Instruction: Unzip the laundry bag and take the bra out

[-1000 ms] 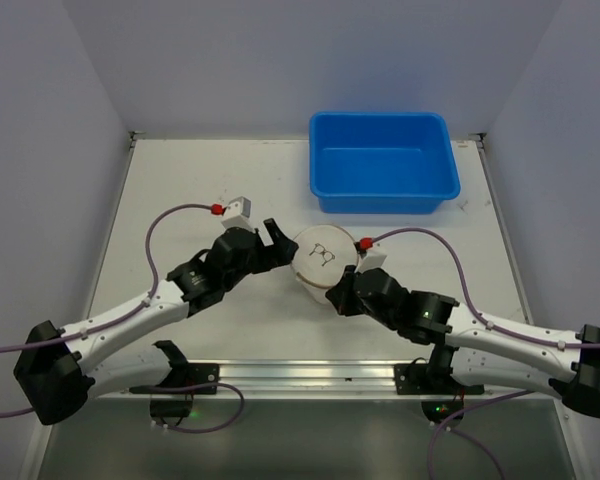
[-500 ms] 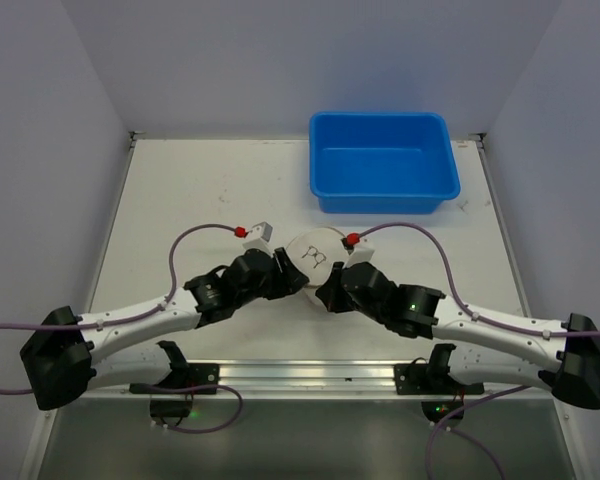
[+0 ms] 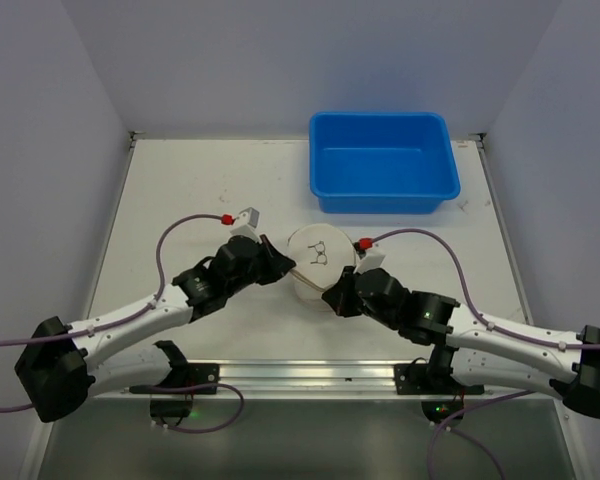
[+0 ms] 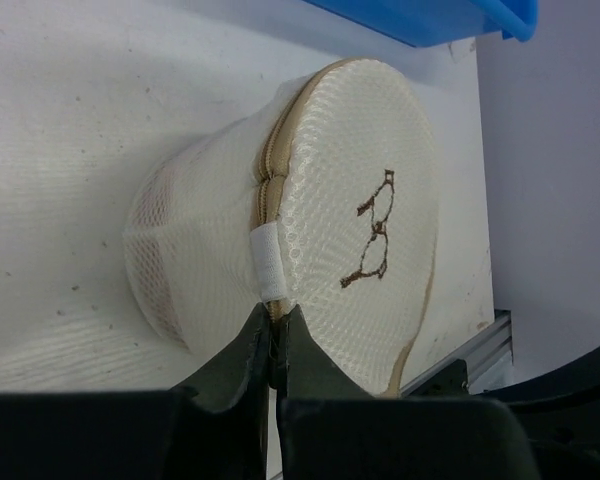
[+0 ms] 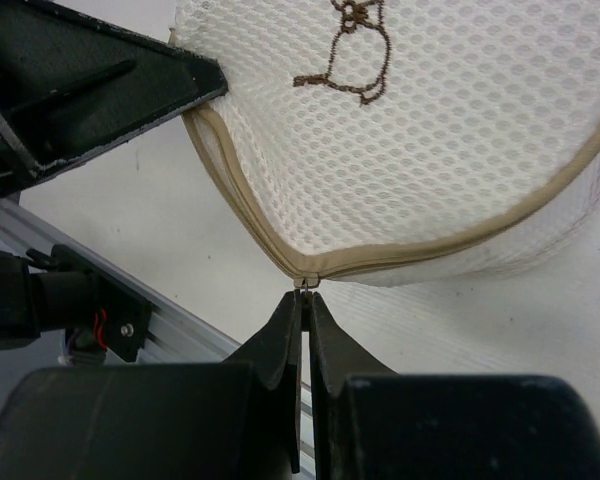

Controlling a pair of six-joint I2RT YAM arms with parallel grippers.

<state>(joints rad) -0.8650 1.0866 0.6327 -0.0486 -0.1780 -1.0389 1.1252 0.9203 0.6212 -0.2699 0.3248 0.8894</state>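
Observation:
The laundry bag (image 3: 318, 262), a round white mesh drum with a tan zipper band and a bra outline on its top, lies mid-table between the two arms. My left gripper (image 3: 280, 268) is shut on the bag's zipper seam (image 4: 272, 190), just below a white fabric tab (image 4: 268, 262). My right gripper (image 3: 332, 298) is at the bag's near side, shut on the small metal zipper pull (image 5: 306, 285) where the tan band (image 5: 420, 255) comes to a point. The zipper looks shut all along the rim. The bra is hidden.
A big blue plastic tub (image 3: 383, 162) stands behind the bag at the back right. A metal rail (image 3: 300, 375) runs along the table's near edge, close below both grippers. Purple cables loop from each wrist.
The left gripper has gone from open beside the bag to shut on its zipper seam. The right gripper stays shut on the zipper pull. The bag shifted slightly.

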